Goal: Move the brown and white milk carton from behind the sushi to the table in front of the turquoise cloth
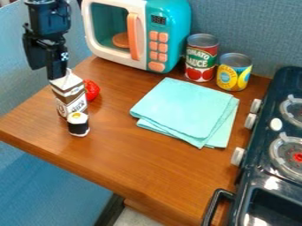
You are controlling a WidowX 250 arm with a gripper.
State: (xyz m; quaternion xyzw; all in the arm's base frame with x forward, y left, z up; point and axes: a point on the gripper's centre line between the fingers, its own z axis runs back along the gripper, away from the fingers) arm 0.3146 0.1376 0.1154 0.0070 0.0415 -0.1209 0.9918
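Observation:
The gripper (57,70) hangs at the upper left, its lower end at the top of a small brown-and-white milk carton (70,96). The carton stands upright, tilted slightly, near the table's left edge. Whether the gripper holds it cannot be made out. Just in front of the carton is a small black-and-white sushi roll (78,124) with a yellow centre. Partly hidden behind the carton's right side lies a red strawberry-like object (91,90).
A teal toy microwave (168,37) stands at the back, with a tomato sauce can (201,58) and a yellow-labelled can (233,73) to its right. A folded turquoise cloth (184,108) lies mid-table. The dark toy stove (259,165) borders the right side.

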